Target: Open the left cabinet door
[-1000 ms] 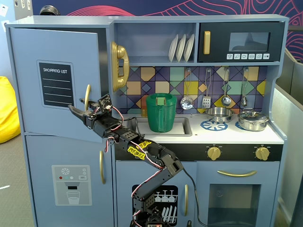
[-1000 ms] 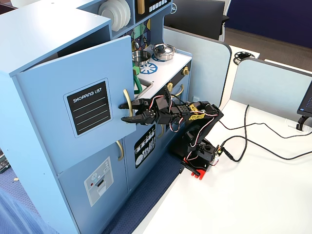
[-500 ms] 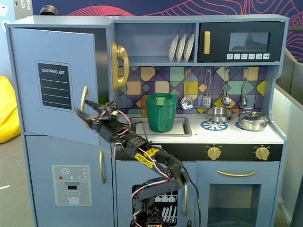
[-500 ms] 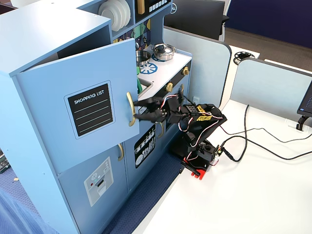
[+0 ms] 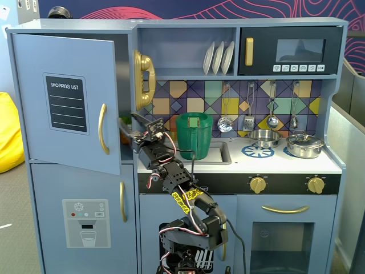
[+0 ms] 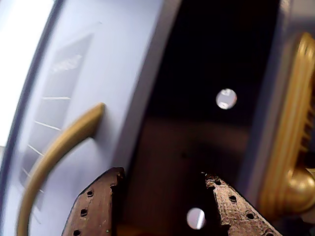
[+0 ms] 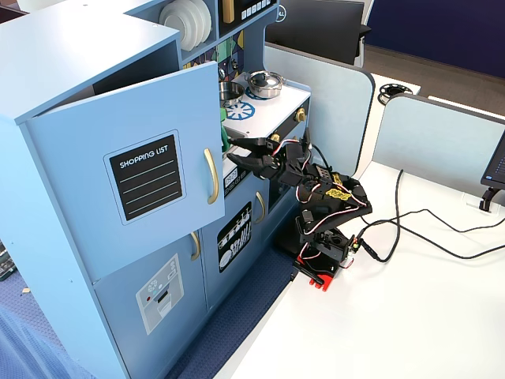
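Play kitchen (image 5: pixel 239 171): tall light-blue toy unit with fridge column on the left in a fixed view, sink and hob counter to its right.
Left cabinet door (image 5: pixel 65 103): upper fridge door with black "SHOPPING LIST" panel, swung partly open from hinges on its left edge; a dark gap shows between its free edge and the cabinet body.
Lower dispenser door (image 5: pixel 85 220): below it, shut, grey ice/water panel on the front.
White surface (image 7: pixel 410 316): carries the arm's base and trailing cables.
Arm (image 7: pixel 323 201): stretched from its base toward the gap beside the open door.
Green pitcher (image 5: pixel 194 135): stands at the sink, right of the arm's wrist.
Gold handle (image 5: pixel 102 128): curved, vertical, near the door's free edge.
Jaws (image 6: pixel 162 189): spread apart, holding nothing; the wrist view looks between them into the dark cabinet interior, handle to the left.
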